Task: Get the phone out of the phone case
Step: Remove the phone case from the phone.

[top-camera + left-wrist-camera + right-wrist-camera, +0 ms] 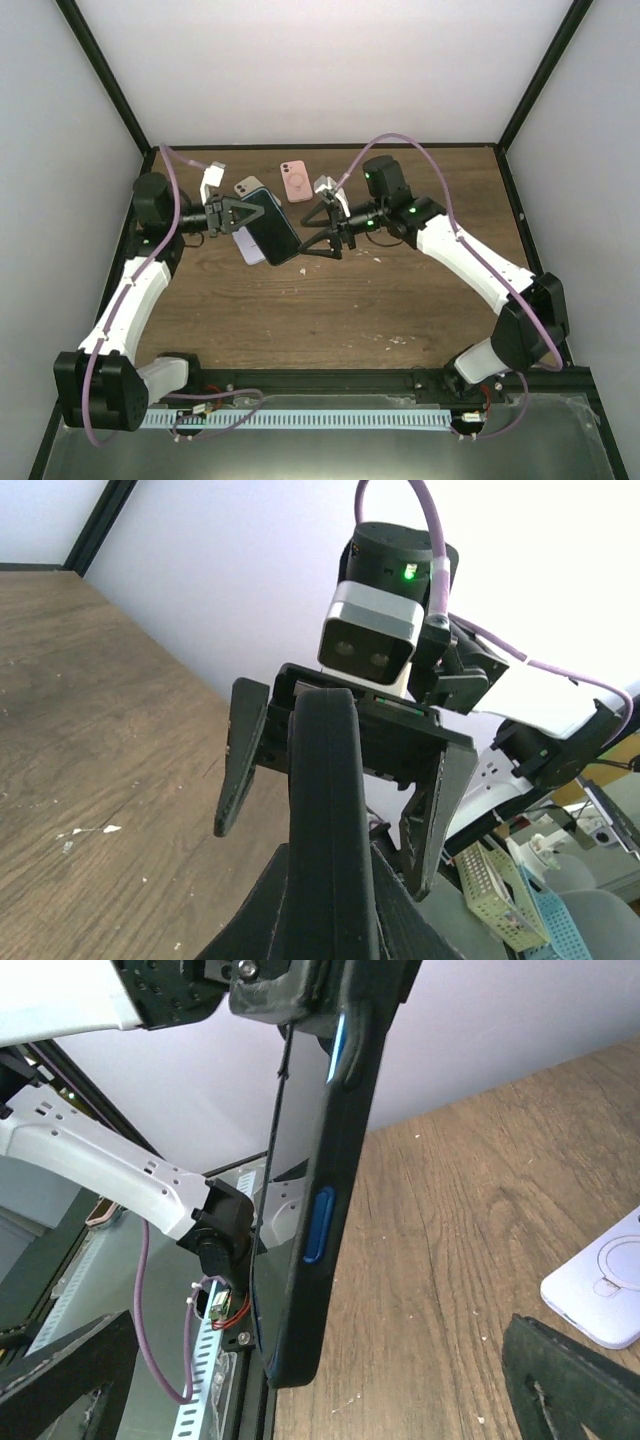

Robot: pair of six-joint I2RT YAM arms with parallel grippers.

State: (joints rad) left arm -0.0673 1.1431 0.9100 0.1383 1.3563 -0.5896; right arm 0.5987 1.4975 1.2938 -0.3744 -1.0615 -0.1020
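Dark phone case held edge-up over the wooden table [400, 300]
The matte black, round-cornered phone case [270, 225] with a blue side button hangs mid-table, clamped by the left gripper [232, 215]. The phone [270, 1250] seems seated inside. The right gripper [322, 232] gapes wide just right of it.

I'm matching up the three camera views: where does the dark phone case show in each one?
Top external: dark phone case at centre, lifted over the wooden table.
Left wrist: case edge-on, bottom centre.
Right wrist: case edge-on, running top to bottom, left of centre.
Shared landmark: the wooden table.
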